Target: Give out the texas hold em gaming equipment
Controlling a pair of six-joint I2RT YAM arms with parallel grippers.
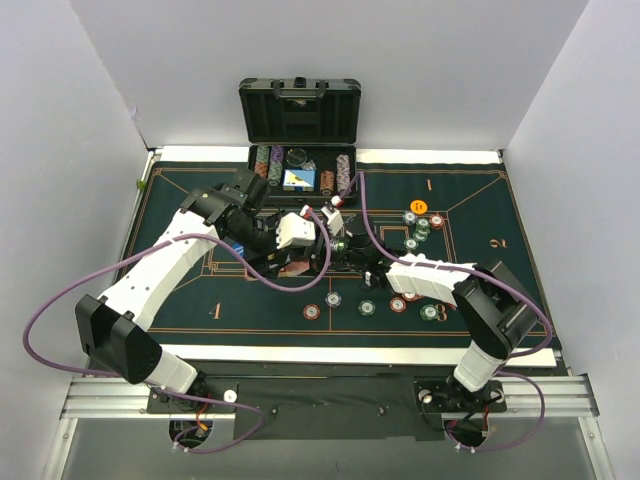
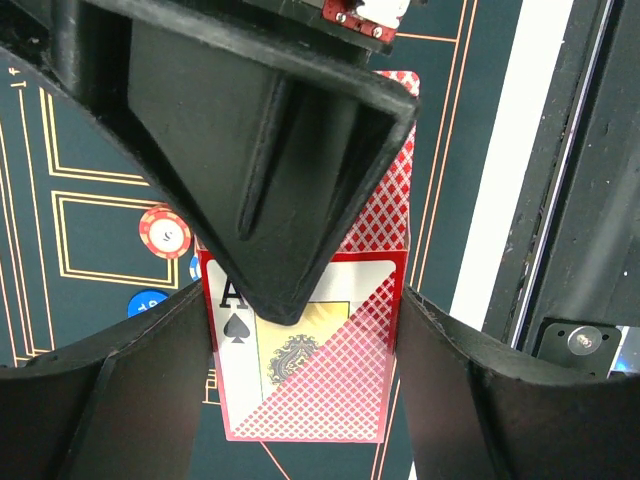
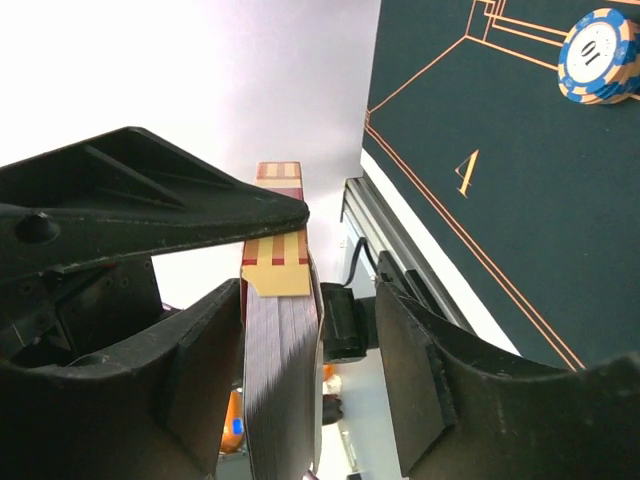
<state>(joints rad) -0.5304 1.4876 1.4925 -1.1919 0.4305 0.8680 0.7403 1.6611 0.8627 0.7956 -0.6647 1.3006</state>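
Observation:
A deck of cards in a red-backed box with an ace of spades on its face (image 2: 330,370) hangs above the green felt, between both grippers. My left gripper (image 2: 302,300) is shut on the box's two long edges. My right gripper (image 3: 312,290) is open around the deck (image 3: 282,380): the deck rests against one finger, with a gap to the other. In the top view the left gripper (image 1: 330,235) and right gripper (image 1: 365,258) meet over the table's middle. Striped chips (image 1: 366,307) lie in a row near the front. An orange disc (image 1: 419,206) lies to the right.
An open black case (image 1: 300,110) with racked chip rows (image 1: 343,175) stands at the back. A chip cluster (image 1: 420,228) sits right of centre. A red chip (image 2: 165,232) and a blue disc (image 2: 148,300) lie near the left gripper. A blue-and-tan chip (image 3: 598,55) lies on the felt.

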